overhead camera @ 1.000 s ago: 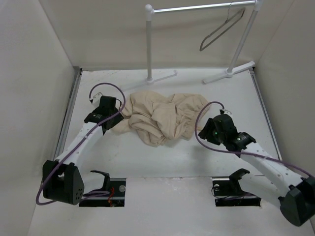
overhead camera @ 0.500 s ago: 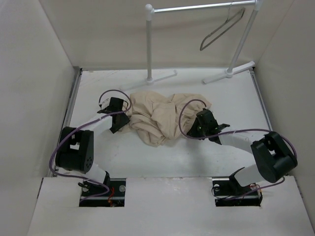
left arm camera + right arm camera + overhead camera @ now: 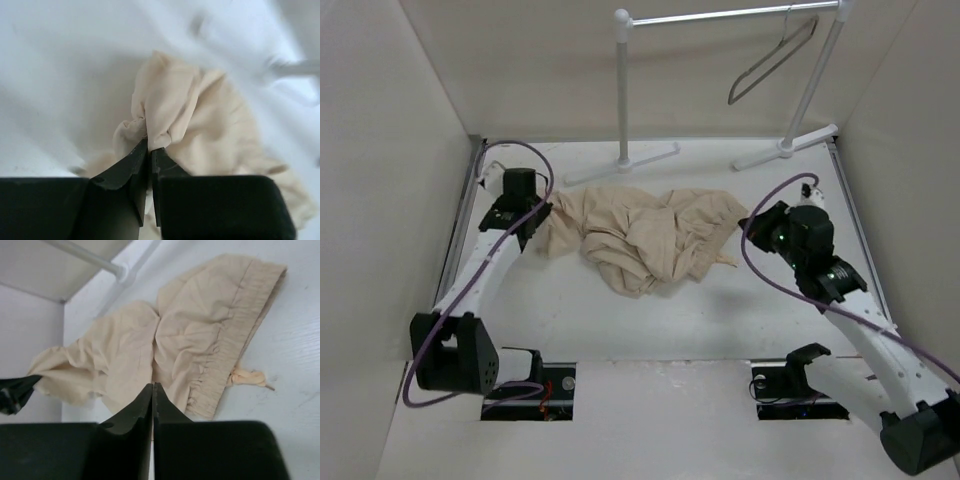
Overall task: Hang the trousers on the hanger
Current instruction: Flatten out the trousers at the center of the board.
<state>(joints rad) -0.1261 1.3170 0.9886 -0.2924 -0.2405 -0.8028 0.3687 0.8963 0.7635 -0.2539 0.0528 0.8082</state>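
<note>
The beige trousers (image 3: pixel 645 240) lie crumpled on the white table (image 3: pixel 650 320) between the two arms. My left gripper (image 3: pixel 532 222) is at their left edge, shut on a bunched fold of the cloth (image 3: pixel 160 110), which sticks out past its tips (image 3: pixel 149 145). My right gripper (image 3: pixel 760 225) hovers just off their right edge, shut with nothing seen between its tips (image 3: pixel 152 386). Beyond it lies the gathered waistband (image 3: pixel 235 335) with a loose drawstring (image 3: pixel 247 377). The dark wire hanger (image 3: pixel 770 60) hangs on the rack rail at the back right.
The white garment rack (image 3: pixel 622 90) stands at the back with its feet on the table and its rail (image 3: pixel 720 15) overhead. Pale walls close in the left, right and back. Purple cables loop over both arms.
The left gripper has shut on the trousers' left edge and drawn it left and back. The right gripper has shut and lifted up, off the cloth.
</note>
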